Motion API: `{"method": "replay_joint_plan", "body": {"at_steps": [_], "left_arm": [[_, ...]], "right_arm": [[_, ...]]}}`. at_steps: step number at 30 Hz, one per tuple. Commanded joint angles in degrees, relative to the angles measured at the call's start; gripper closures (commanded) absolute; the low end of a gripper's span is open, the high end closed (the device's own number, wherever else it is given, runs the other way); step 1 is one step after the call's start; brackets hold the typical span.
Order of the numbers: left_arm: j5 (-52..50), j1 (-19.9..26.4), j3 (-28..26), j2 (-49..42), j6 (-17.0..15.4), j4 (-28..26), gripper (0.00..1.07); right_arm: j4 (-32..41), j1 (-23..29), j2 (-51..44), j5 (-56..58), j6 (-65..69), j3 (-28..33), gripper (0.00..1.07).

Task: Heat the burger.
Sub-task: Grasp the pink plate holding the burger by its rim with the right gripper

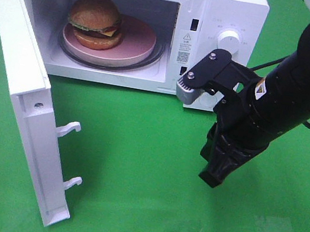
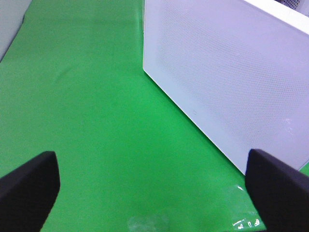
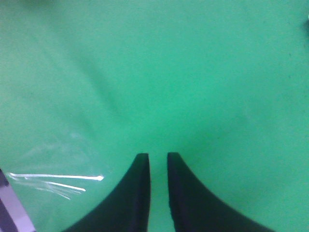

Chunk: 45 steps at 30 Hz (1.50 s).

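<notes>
The left gripper (image 2: pixel 153 193) shows only in its wrist view. Its two fingers (image 2: pixel 29 186) are cut off at the frame corners and stand wide apart, with nothing between them. They face the outer side of the door (image 2: pixel 227 82), which is apart from them.

In the high view the door (image 1: pixel 20 98) is swung open to the left of the microwave (image 1: pixel 234 10). The burger (image 1: pixel 95 20) is inside, on the left part of the plate (image 1: pixel 137 44). It stands upright, top bun upward and layers level. It is round, so no long axis can be told. Its back side is hidden, and it covers part of the plate.

The knob (image 1: pixel 228 39) is seen, but the right arm hides the panel below it. The right gripper (image 1: pixel 214 174) points down at the cloth (image 1: pixel 137 149). Its fingers (image 3: pixel 140 183) are a narrow gap apart and hold nothing. A shiny clear patch (image 3: pixel 53 181) on the cloth is hard to make out.
</notes>
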Motion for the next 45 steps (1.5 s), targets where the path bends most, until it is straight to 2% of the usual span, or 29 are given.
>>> {"method": "replay_joint_plan", "body": {"at_steps": [1, 2, 3, 4, 5, 6, 7, 8, 9, 10, 11, 12, 13, 18, 22, 25, 27, 33, 39, 45], "left_arm": [[-0.57, 0.11, 0.17, -0.29, 0.0, -0.29, 0.1], [-0.57, 0.11, 0.17, -0.29, 0.0, -0.29, 0.1], [-0.57, 0.11, 0.17, -0.29, 0.0, -0.29, 0.1], [-0.57, 0.11, 0.17, -0.29, 0.0, -0.29, 0.1], [-0.57, 0.11, 0.17, -0.29, 0.0, -0.29, 0.1], [-0.57, 0.11, 0.17, -0.29, 0.0, -0.29, 0.1], [-0.57, 0.11, 0.17, -0.29, 0.0, -0.29, 0.1], [-0.57, 0.11, 0.17, -0.29, 0.0, -0.29, 0.1], [-0.57, 0.11, 0.17, -0.29, 0.0, -0.29, 0.1], [-0.57, 0.11, 0.17, -0.29, 0.0, -0.29, 0.1], [-0.57, 0.11, 0.17, -0.29, 0.0, -0.29, 0.1], [-0.57, 0.11, 0.17, -0.29, 0.0, -0.29, 0.1], [-0.57, 0.11, 0.17, -0.29, 0.0, -0.29, 0.1], [-0.57, 0.11, 0.17, -0.29, 0.0, -0.29, 0.1], [-0.57, 0.11, 0.17, -0.29, 0.0, -0.29, 0.1], [-0.57, 0.11, 0.17, -0.29, 0.0, -0.29, 0.1], [-0.57, 0.11, 0.17, -0.29, 0.0, -0.29, 0.1], [-0.57, 0.11, 0.17, -0.29, 0.0, -0.29, 0.1], [-0.57, 0.11, 0.17, -0.29, 0.0, -0.29, 0.1], [-0.57, 0.11, 0.17, -0.29, -0.06, -0.29, 0.1]], "right_arm": [[-0.17, -0.06, -0.46, 0.69, -15.58, -0.4, 0.77], [-0.46, -0.06, -0.46, 0.17, -18.68, -0.4, 0.65], [-0.46, -0.06, -0.46, 0.17, -18.68, -0.4, 0.65], [-1.83, 0.0, -0.46, -1.09, -19.19, -0.4, 0.59], [-1.83, 0.0, -0.46, -1.09, -19.19, -0.4, 0.59], [-2.86, 0.11, -0.46, -1.89, -19.14, -0.4, 0.46], [-2.86, 0.11, -0.46, -1.89, -19.14, -0.4, 0.46], [-4.13, 0.11, -0.46, -2.98, -18.62, -0.4, 0.31], [-4.13, 0.11, -0.46, -2.98, -18.62, -0.4, 0.31], [-4.64, 0.11, -0.4, -3.78, -17.93, -0.4, 0.19], [-4.64, 0.11, -0.4, -3.78, -17.93, -0.4, 0.19], [-4.64, 0.11, -0.4, -4.07, -17.36, -0.4, 0.1], [-4.87, 0.11, -0.4, -3.95, -17.25, -0.4, 0.07], [-8.42, 0.11, -0.4, -4.13, -16.9, -0.4, 0.08], [-16.62, 1.6, -0.23, -5.96, -15.99, -2.98, 0.1], [-18.05, 1.78, 0.11, -6.59, -15.47, -3.61, 0.1], [-21.77, 2.12, 2.75, -8.82, -12.09, -7.16, 0.11], [-22.17, 2.23, 8.02, -8.82, -11.92, -12.49, 0.11], [-22.57, 5.21, 14.21, -9.4, -12.15, -19.37, 0.13], [-24.01, 6.07, 18.51, -11.57, -12.15, -24.47, 0.14]]}}
